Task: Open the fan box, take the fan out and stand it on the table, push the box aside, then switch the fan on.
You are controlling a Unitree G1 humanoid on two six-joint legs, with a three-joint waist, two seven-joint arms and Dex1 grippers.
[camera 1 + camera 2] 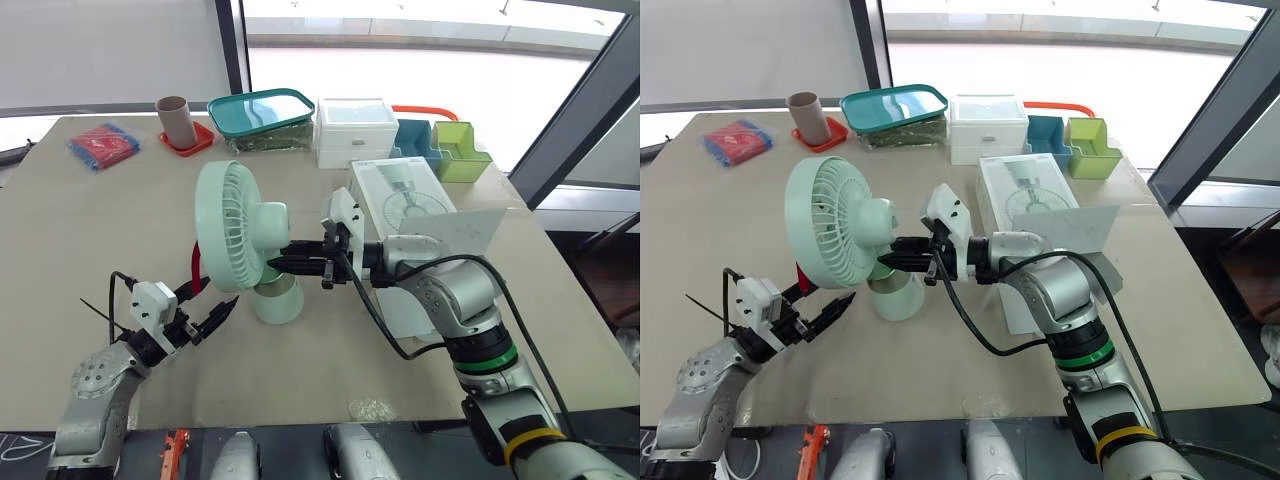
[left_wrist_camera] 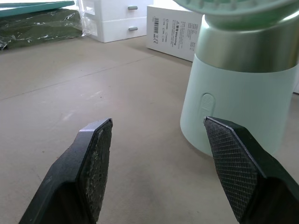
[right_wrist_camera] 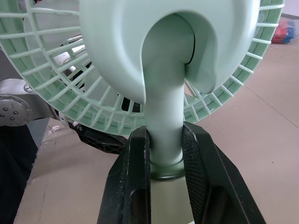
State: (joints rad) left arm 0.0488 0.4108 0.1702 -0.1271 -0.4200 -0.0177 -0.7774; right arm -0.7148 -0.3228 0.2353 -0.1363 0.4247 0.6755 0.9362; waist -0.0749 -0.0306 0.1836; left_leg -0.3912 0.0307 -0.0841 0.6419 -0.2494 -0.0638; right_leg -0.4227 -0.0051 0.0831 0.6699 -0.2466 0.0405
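The right jaws clamp the fan [image 1: 240, 225] by its neck. The left jaws gape just short of its base, facing the switch [image 2: 207, 103]. The fan stands on the desk [image 1: 90, 230], the fan box [image 1: 405, 195] just beside it. Standing looks done; next, probably move the left jaws in to the base.

Beige table [image 1: 90, 230], standing fan [image 1: 238, 225], open box [image 1: 405, 200], red-blue packet [image 1: 103, 145], white drawers [image 1: 355, 130]
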